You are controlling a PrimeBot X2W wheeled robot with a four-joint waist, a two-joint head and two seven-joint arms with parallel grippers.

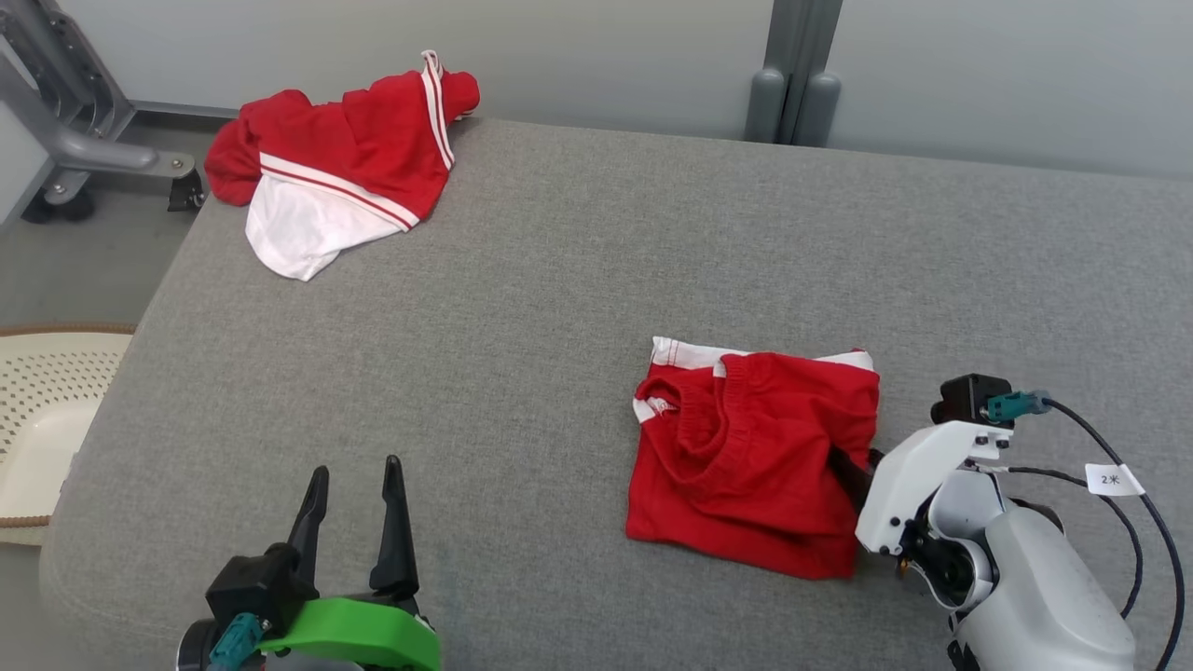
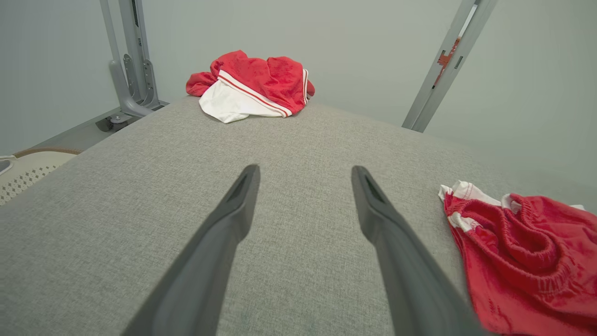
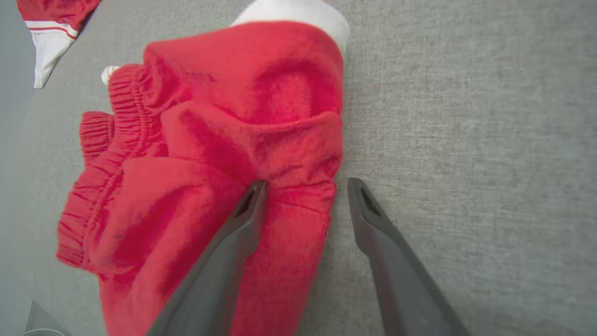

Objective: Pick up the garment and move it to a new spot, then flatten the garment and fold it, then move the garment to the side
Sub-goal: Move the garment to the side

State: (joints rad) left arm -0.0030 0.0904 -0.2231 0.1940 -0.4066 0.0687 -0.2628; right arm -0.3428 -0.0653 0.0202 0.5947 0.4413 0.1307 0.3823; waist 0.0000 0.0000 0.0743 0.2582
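Note:
The garment (image 1: 746, 457) is a pair of red shorts with white trim, lying folded on the grey padded table (image 1: 522, 308) at the front right. Its elastic waistband faces left. My right gripper (image 1: 853, 471) is at the garment's right edge, jaws open. In the right wrist view the right gripper (image 3: 305, 186) straddles that edge of the garment (image 3: 224, 140), one finger on the red cloth and the other over bare table. My left gripper (image 1: 354, 475) hovers open and empty over the table's front left. In the left wrist view the left gripper (image 2: 305, 172) has the garment (image 2: 527, 261) off to its right.
A second red and white garment (image 1: 345, 158) lies crumpled at the table's far left corner. A cream perforated basket (image 1: 47, 401) sits on the floor left of the table. A grey metal stand (image 1: 75, 140) and a post (image 1: 792, 84) stand behind.

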